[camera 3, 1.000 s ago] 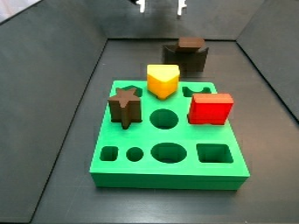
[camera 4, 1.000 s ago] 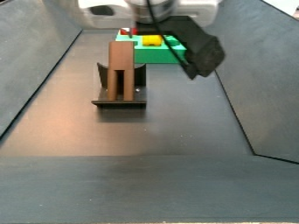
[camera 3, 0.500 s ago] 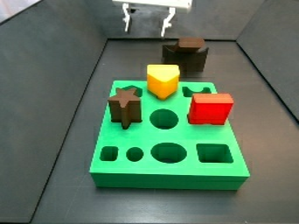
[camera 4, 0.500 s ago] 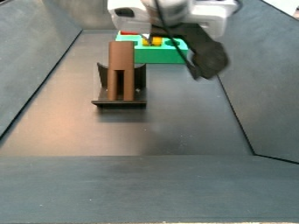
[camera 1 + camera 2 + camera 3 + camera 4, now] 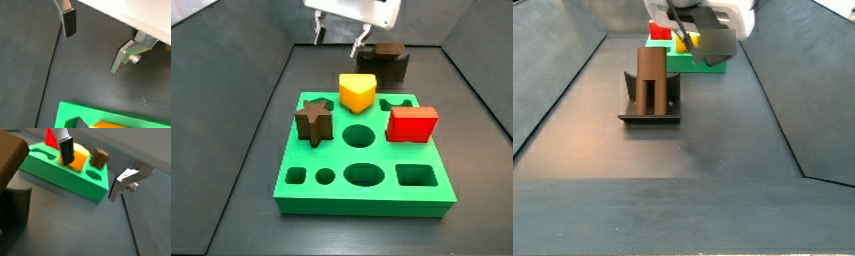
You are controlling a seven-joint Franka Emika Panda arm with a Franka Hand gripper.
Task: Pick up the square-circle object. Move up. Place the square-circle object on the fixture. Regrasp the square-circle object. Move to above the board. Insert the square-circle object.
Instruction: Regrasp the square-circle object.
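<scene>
My claw (image 5: 338, 38) has come down near far edge, open and empty; square-circle object (image 5: 648, 78) stands on fixture (image 5: 649, 108). Regrasp comes next.

A brown star block (image 5: 314, 121), a yellow block (image 5: 358, 93) and a red cube (image 5: 413, 124) stand upright on a green board, over a dark floor (image 5: 251, 180) with surrounding walls.
</scene>
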